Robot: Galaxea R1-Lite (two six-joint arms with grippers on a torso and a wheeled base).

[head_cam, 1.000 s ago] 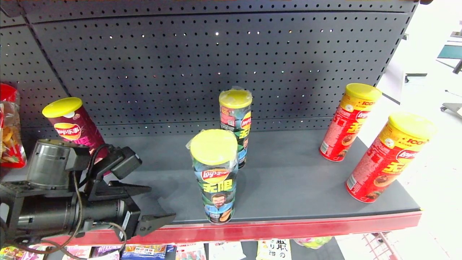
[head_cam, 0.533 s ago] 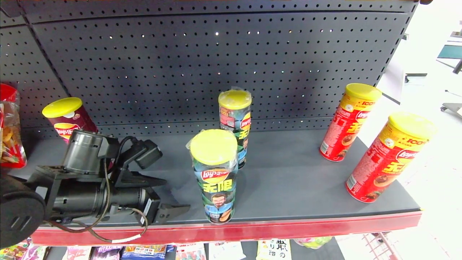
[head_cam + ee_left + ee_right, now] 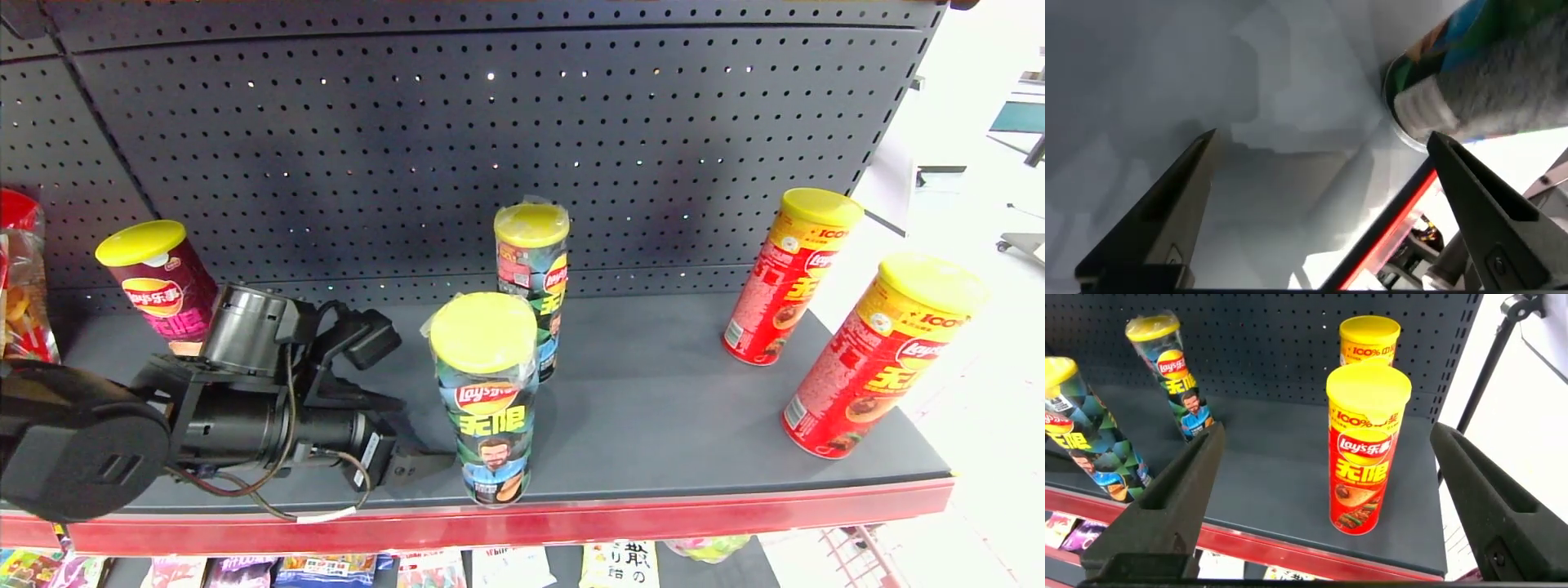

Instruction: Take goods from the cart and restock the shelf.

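left claw at front green can

left claw (image 3: 412, 437) wide, empty, low just left of the front green can (image 3: 490, 400), which stands at the shelf (image 3: 653, 408) front edge. right claw (image 3: 1327, 437) wide, empty, off to that can's right, facing a red can (image 3: 1365, 449). judged: positioning stock. next move needs a square, gentle grip so the can doesn't tip.

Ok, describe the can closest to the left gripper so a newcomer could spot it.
On the grey shelf below the pegboard, two dark green cans stand mid-shelf, one behind the other. It is the front green can, by the red edge strip, beside the left gripper; the rear green can stands near the back.
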